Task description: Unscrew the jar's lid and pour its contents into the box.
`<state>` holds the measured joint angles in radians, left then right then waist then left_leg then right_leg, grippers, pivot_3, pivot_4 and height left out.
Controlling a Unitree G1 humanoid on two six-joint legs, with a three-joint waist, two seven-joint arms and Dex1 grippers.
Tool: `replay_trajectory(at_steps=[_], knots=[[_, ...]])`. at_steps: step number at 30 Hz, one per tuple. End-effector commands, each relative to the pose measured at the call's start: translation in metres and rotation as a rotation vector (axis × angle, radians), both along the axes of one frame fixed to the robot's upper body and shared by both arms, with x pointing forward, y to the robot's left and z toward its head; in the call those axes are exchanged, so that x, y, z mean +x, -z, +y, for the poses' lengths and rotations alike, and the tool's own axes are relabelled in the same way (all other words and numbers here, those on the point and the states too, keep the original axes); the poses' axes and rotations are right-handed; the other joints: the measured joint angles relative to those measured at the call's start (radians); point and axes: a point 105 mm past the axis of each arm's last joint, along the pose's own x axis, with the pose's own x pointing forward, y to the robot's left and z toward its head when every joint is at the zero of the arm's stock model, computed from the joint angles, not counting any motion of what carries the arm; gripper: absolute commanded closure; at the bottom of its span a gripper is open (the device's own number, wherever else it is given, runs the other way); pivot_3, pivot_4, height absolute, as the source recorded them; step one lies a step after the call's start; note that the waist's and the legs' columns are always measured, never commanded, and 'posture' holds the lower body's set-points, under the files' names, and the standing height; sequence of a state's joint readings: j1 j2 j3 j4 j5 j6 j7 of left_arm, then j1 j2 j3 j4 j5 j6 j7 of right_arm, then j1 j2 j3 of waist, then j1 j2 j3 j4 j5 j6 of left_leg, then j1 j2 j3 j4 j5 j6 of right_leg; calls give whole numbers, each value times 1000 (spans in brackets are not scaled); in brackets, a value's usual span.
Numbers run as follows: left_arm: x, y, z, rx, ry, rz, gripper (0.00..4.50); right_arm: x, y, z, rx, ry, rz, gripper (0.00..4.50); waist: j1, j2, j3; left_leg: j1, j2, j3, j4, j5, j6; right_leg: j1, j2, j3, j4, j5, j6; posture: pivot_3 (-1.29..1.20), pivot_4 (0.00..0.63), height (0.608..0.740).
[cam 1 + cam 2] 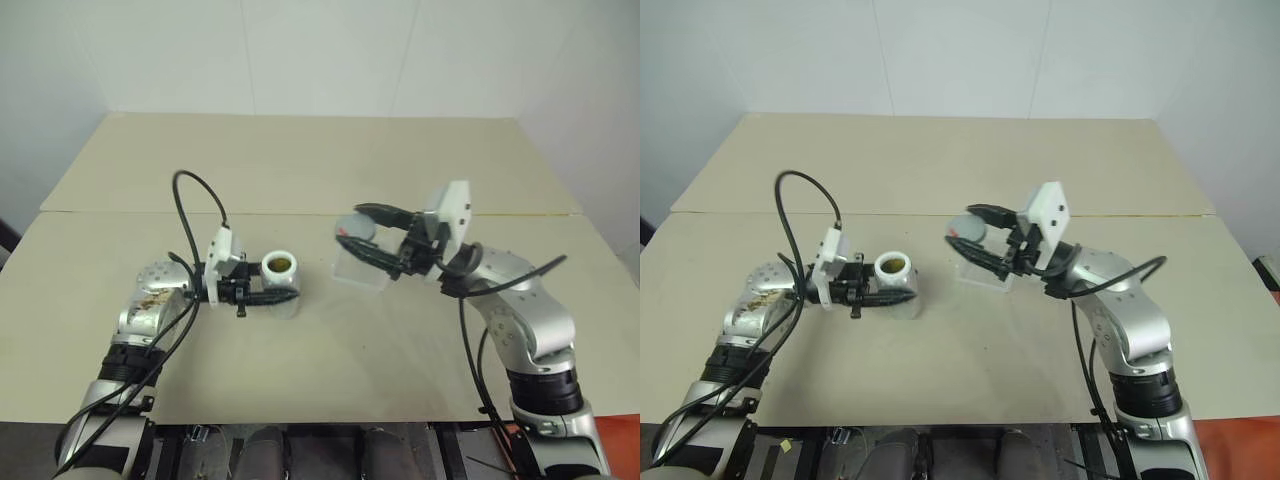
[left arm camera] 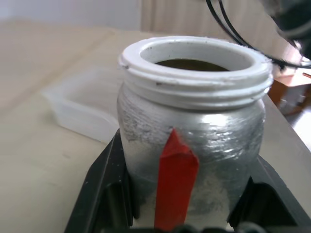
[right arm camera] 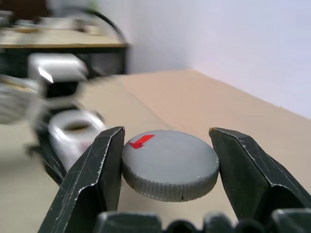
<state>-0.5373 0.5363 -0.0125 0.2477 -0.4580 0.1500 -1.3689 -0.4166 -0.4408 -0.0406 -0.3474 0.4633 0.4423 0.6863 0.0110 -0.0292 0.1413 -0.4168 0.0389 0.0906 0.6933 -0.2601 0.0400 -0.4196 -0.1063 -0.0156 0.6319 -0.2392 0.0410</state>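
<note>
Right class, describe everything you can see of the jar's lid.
The lid is a round, flat grey cap, plastic-looking, with a ribbed rim and a small red mark on top. It is off the jar, lying roughly level between the black fingers of the right tool, which is closed on its rim, held above the clear box.

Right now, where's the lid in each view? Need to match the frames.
Left eye view: lid right of centre, gripped by the right gripper, above the box.
Right eye view: lid at centre, same grip.
Left wrist view: not in it.
Right wrist view: lid low centre, between the fingers.
Shared landmark: the open jar.
</note>
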Motion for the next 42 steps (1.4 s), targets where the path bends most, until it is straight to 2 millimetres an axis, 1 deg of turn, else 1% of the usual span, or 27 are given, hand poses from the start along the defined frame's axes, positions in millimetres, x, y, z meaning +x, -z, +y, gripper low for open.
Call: replay_trajectory(at_steps=[1,2,5,7,8,11,12,17,19,20,21,23,24,27,30,33,36,37,39,40,42], knots=[[5,-29,-5,-65,-29,-104,2572,11,-9,-34,62,214,-46,1752,0,0,0,0,0,0,0,0,0,0,0,0,0,0,0,0,150,740],[6,-31,-7,-71,-39,-112,2572,15,-6,-42,70,269,-32,1752,0,0,0,0,0,0,0,0,0,0,0,0,0,0,0,0,150,740],[9,-38,-12,-89,-67,-144,2572,36,18,-75,48,528,44,1752,-1,0,0,0,0,0,0,0,0,0,0,0,0,0,0,0,150,740],[10,-41,-14,-105,-75,-155,2572,43,32,-87,20,622,80,1752,-2,0,0,0,0,0,0,0,-1,0,0,1,-1,0,0,0,150,740],[10,-42,-15,-112,-76,-158,2572,45,36,-90,13,645,93,1752,-3,0,0,0,0,1,0,0,-1,0,0,1,-1,0,0,0,150,740],[13,-45,-20,-125,-98,-169,2572,59,65,-104,18,774,186,1752,-9,0,0,0,0,1,0,1,-1,-1,0,1,0,0,0,0,150,740],[13,-46,-21,-127,-103,-169,2572,63,71,-107,17,804,207,1752,-11,0,0,0,0,1,0,1,-2,-1,0,1,0,0,0,0,150,740],[14,-48,-25,-140,-121,-178,2572,77,98,-121,28,928,295,1752,-20,0,0,0,0,1,0,1,-2,-1,0,2,0,0,0,0,150,740],[15,-48,-26,-137,-128,-183,2572,77,103,-120,17,930,315,1752,-21,0,0,0,0,1,-1,1,-2,-1,0,1,0,0,0,0,150,740],[15,-48,-26,-134,-133,-186,2572,76,106,-118,8,918,328,1025,-21,0,0,0,0,1,-1,1,-2,-1,0,1,0,0,0,0,150,740],[16,-48,-26,-132,-136,-188,2572,74,106,-115,2,898,333,845,-22,0,0,0,0,1,-1,1,-2,-1,0,1,0,0,0,0,150,740],[16,-47,-26,-125,-141,-193,2572,67,104,-111,-19,857,346,176,-22,0,0,0,0,1,-1,1,-3,0,0,1,0,0,0,0,150,740],[17,-47,-26,-120,-143,-198,2572,63,100,-109,-35,829,342,58,-21,0,0,0,0,1,-1,2,-3,0,0,2,0,0,0,0,150,740],[20,-49,-27,-106,-154,-219,2572,48,88,-104,-92,744,333,58,-19,0,0,0,0,0,-1,1,-2,-1,0,2,0,0,0,0,150,740],[27,-51,-29,-81,-166,-253,2572,31,69,-98,-137,628,308,58,-18,1,0,0,0,0,0,0,0,0,0,1,-1,0,0,0,150,740],[39,-55,-36,-37,-202,-331,2572,14,48,-89,-158,475,300,58,-15,1,0,0,0,0,0,0,0,0,0,1,-2,0,0,0,150,740],[58,-66,-46,36,-276,-499,2572,-4,34,-77,-192,306,327,58,-7,0,0,1,-1,-1,0,0,0,0,0,1,-3,0,0,0,150,740],[66,-71,-51,83,-313,-593,2572,-10,29,-72,-207,244,338,58,-4,0,0,1,-1,-1,0,0,1,1,0,1,-3,0,0,0,150,740],[77,-78,-61,208,-355,-839,2572,-18,21,-66,-214,154,366,58,2,0,1,0,-2,0,1,-1,1,1,0,1,-5,0,1,0,150,740],[82,-79,-66,305,-361,-991,2572,-22,18,-64,-223,110,381,58,4,0,1,0,-2,0,0,-1,2,1,0,1,-5,1,1,0,150,740],[91,-83,-78,447,-362,-1254,2572,-25,12,-62,-240,57,405,58,7,-1,1,0,-2,-1,0,-1,2,1,-1,1,-6,1,1,0,150,740]])
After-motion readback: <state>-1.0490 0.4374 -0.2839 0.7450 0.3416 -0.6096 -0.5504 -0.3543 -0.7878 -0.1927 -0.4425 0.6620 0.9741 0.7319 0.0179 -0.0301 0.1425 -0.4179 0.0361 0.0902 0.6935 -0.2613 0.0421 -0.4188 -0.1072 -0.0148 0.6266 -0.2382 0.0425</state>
